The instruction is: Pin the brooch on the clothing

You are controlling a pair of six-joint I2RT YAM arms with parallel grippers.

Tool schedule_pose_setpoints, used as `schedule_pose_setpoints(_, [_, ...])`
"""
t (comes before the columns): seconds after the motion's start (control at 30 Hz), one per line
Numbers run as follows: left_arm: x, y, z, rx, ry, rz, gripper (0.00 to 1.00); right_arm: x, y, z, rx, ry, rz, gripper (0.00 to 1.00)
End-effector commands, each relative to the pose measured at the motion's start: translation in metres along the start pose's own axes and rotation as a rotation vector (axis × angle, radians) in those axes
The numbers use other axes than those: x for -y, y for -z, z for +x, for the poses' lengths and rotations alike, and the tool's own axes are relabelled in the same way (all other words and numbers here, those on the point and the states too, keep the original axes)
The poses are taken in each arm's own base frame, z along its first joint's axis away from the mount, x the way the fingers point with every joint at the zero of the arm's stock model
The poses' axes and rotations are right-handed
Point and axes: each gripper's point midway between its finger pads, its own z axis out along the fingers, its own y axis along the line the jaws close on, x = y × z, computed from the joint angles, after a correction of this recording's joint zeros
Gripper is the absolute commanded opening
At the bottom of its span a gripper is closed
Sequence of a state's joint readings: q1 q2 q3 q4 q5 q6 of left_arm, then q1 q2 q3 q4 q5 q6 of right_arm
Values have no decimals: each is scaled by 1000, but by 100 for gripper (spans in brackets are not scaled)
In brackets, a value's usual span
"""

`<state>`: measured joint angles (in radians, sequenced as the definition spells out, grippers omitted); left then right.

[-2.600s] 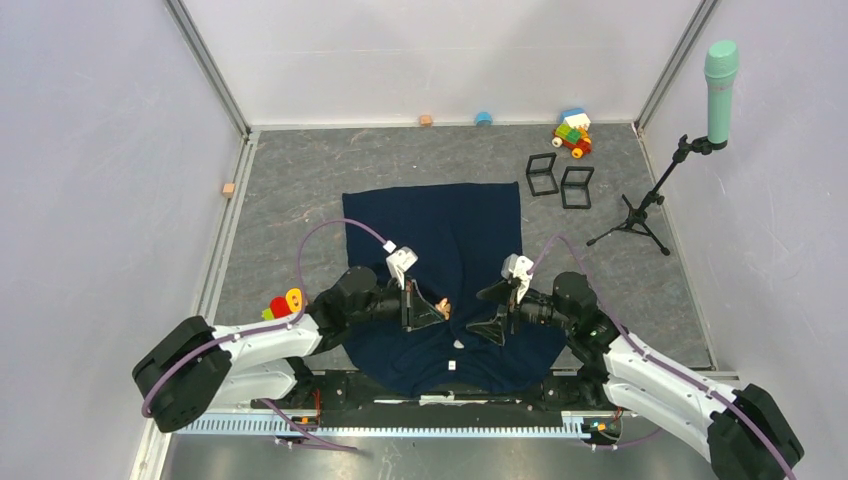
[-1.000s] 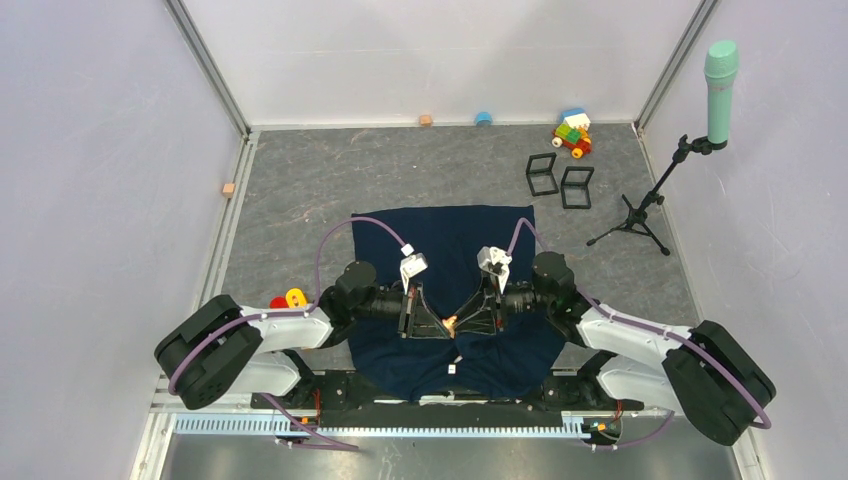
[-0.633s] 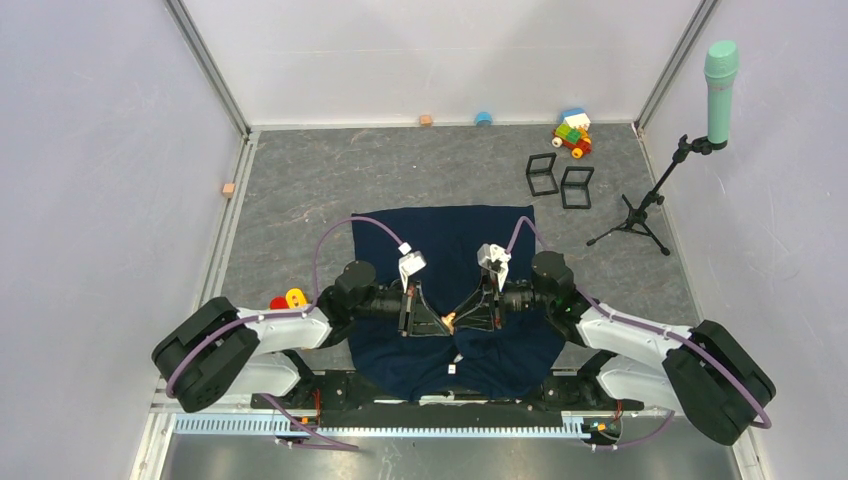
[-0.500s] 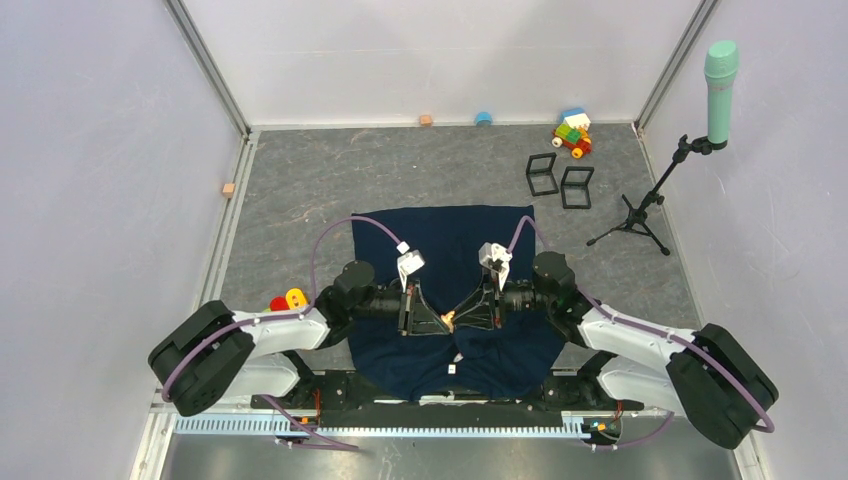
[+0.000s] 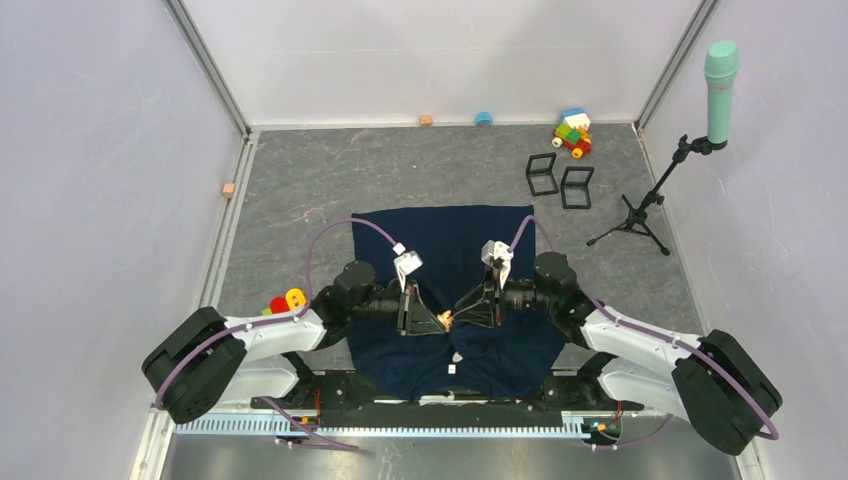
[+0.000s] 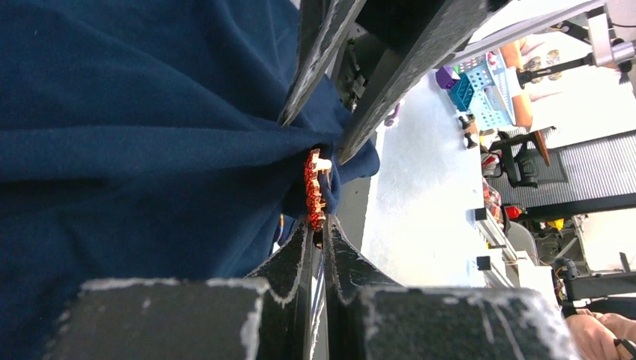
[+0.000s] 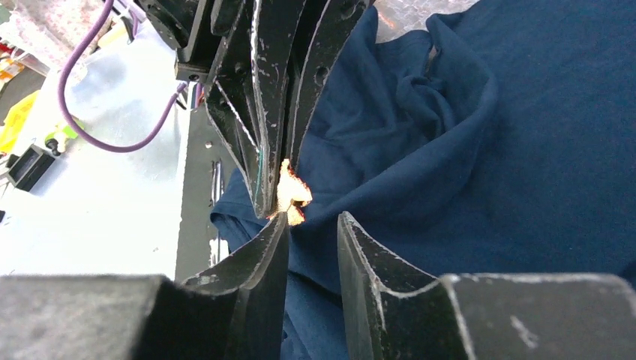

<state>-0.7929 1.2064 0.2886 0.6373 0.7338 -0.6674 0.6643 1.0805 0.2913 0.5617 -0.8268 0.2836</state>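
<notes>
Lying bunched on the worktop (image 5: pixel 300 180), the clothing (image 5: pixel 450 240) rises in a fold between the arms. The left gripper (image 6: pixel 319 225) is clamped on the brooch (image 6: pixel 313 187), whose long axis runs straight out from its fingertips, pointing at the right gripper (image 7: pixel 313 221) just beyond. That one stands partly apart astride the fold; whether it pinches cloth I cannot tell.

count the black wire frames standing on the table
2. One black wire frame stands at the far right of the table; the second stands just to its right. None seems hidden.
</notes>
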Motion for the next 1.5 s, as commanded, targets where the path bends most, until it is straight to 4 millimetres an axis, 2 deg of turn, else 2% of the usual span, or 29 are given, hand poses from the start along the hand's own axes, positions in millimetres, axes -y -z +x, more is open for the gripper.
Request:
schedule_pose_setpoints(0.0, [-5, 1, -10, 21, -41, -52, 8, 3, 2, -22, 49, 66, 31, 40])
schedule_pose_setpoints(0.1, [-10, 4, -13, 26, -24, -98, 30, 3, 4, -26, 56, 77, 53, 50])
schedule_pose_setpoints(0.17, [-12, 6, -16, 37, -15, -125, 50, 7, 7, -32, 62, 86, 89, 57])
schedule_pose_setpoints(0.23, [-14, 11, -23, 62, -8, -173, 64, 21, 12, -39, 65, 88, 193, 62])
schedule_pose_setpoints(0.3, [-17, 18, -31, 90, 1, -233, 72, 40, 22, -44, 50, 71, 324, 66])
schedule_pose_setpoints(0.33, [-18, 23, -38, 109, 1, -262, 81, 47, 27, -49, 50, 70, 371, 67])
schedule_pose_setpoints(0.47, [-23, 47, -63, 191, 15, -395, 94, 66, 45, -64, 65, 44, 478, 71])
schedule_pose_setpoints(0.53, [-43, 67, -68, 212, 66, -545, 100, 84, 57, -66, 52, 13, 576, 75])
schedule_pose_setpoints(0.7, [-102, 114, -87, 300, 206, -861, 100, 138, 91, -53, -1, -121, 791, 80])
schedule_pose_setpoints(0.73, [-113, 121, -91, 318, 235, -900, 100, 150, 100, -44, -33, -160, 845, 80])
schedule_pose_setpoints(0.87, [-163, 152, -111, 360, 311, -1083, 100, 198, 139, -31, -131, -171, 1109, 80])
schedule_pose_setpoints(0.97, [-191, 174, -131, 363, 307, -1226, 100, 228, 157, -25, -197, -176, 1221, 80])
schedule_pose_setpoints(1.1, [-228, 198, -142, 315, 313, -1394, 100, 264, 169, -23, -253, -184, 1301, 78])
schedule_pose_setpoints(1.23, [-257, 207, -149, 284, 351, -1434, 100, 292, 173, -18, -302, -193, 1347, 77])
schedule_pose_setpoints(1.33, [-276, 203, -151, 240, 374, -1430, 100, 309, 175, -17, -316, -204, 1373, 74])
schedule_pose_setpoints(1.47, [-297, 196, -149, 165, 394, -1437, 91, 325, 171, -13, -326, -220, 1363, 70])
